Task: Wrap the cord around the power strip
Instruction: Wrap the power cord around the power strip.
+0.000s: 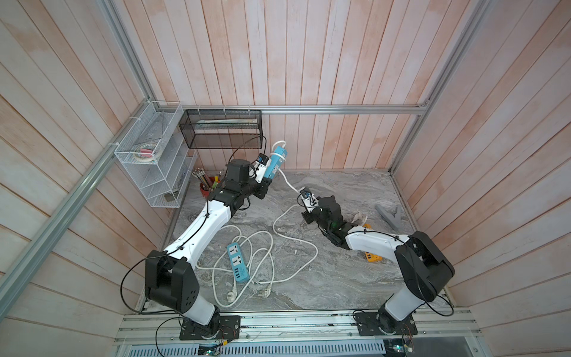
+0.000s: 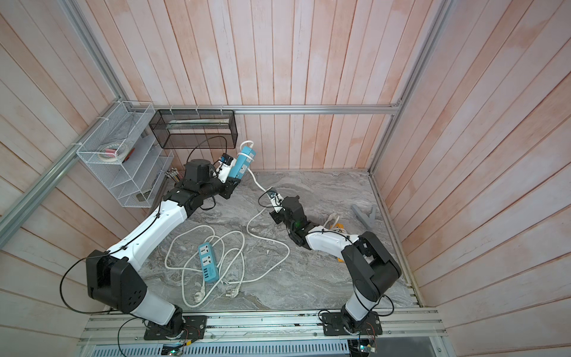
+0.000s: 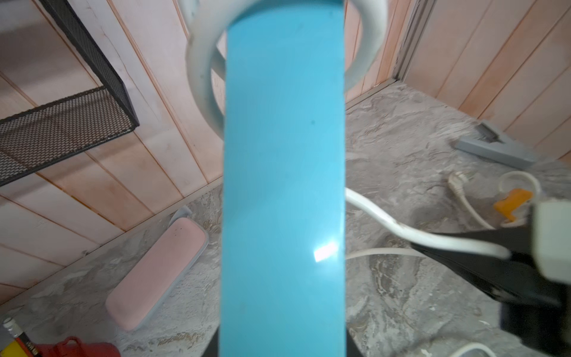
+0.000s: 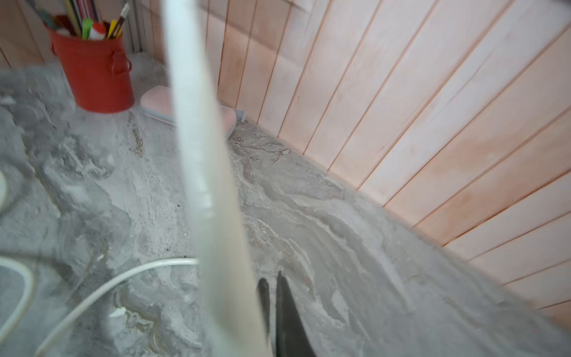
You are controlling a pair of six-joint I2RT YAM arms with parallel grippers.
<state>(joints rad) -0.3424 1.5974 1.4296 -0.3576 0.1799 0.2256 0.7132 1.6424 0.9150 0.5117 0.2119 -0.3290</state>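
Your left pincer (image 1: 267, 179) holds the strip (image 1: 276, 160) tight, up in the air near the back wall. Your right pincer (image 4: 272, 287) is pinched shut beside the cord (image 1: 289, 182). I cannot tell if it grips it.

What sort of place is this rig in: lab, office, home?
Probably a lab test cell dressed as a desk: arms bolted to an aluminium rail, plank walls on an aluminium frame, plus a red pencil pot and a wall-hung wire shelf.
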